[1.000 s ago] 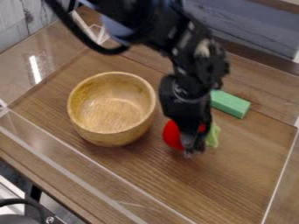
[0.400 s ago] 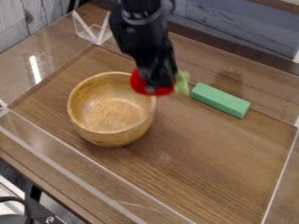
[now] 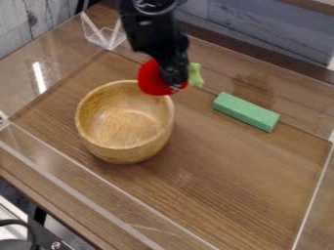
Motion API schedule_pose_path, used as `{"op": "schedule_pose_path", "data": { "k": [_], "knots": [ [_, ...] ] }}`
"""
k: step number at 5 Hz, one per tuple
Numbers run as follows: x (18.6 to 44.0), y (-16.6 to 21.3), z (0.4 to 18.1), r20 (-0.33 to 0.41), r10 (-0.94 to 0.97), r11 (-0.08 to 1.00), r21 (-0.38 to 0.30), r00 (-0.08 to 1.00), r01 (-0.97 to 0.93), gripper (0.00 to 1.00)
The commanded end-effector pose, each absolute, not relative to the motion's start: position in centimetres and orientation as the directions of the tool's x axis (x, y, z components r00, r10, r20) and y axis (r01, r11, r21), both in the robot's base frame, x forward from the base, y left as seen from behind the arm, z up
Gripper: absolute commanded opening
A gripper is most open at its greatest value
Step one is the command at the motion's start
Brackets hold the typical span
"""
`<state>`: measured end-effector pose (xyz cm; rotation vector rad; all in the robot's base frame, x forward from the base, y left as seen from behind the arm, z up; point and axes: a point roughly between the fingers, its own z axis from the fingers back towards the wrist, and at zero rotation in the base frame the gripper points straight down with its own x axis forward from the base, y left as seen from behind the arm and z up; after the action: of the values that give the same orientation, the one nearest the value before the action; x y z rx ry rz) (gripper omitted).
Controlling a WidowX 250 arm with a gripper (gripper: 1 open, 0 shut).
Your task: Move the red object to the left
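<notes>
The red object (image 3: 156,79) is a small matte red toy fruit with a green leafy tip on its right side. It hangs in the air above the far rim of the wooden bowl (image 3: 125,120). My gripper (image 3: 164,76) reaches down from the top of the picture and is shut on the red object. The black arm above hides the upper part of the fruit.
A flat light-green block (image 3: 247,111) lies on the wooden table to the right of the bowl. Clear plastic walls (image 3: 39,68) run along the left and front edges of the table.
The gripper has closed on the red object, lifted it off the table beside the bowl and carried it up and to the left, over the bowl's far rim.
</notes>
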<state>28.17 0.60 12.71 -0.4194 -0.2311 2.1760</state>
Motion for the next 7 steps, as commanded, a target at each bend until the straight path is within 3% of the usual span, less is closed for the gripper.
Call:
{"op": "schedule_pose_path", "data": {
  "k": [1, 2, 4, 6, 7],
  "knots": [
    [30.4, -0.9, 14.0, -0.237, 0.803, -0.595, -0.347, -0.546, -0.725, 0.0],
    [32.0, -2.7, 14.0, -0.239, 0.805, -0.593, -0.348, -0.543, -0.726, 0.0],
    [32.2, -10.0, 15.1, -0.239, 0.829, -0.56, -0.341, -0.506, -0.755, 0.0],
    [33.1, -5.9, 17.1, -0.285, 0.778, -0.629, -0.355, -0.56, -0.692, 0.0],
    [32.1, -0.8, 17.7, -0.289, 0.677, -0.732, -0.367, -0.677, -0.575, 0.0]
  ]
}}
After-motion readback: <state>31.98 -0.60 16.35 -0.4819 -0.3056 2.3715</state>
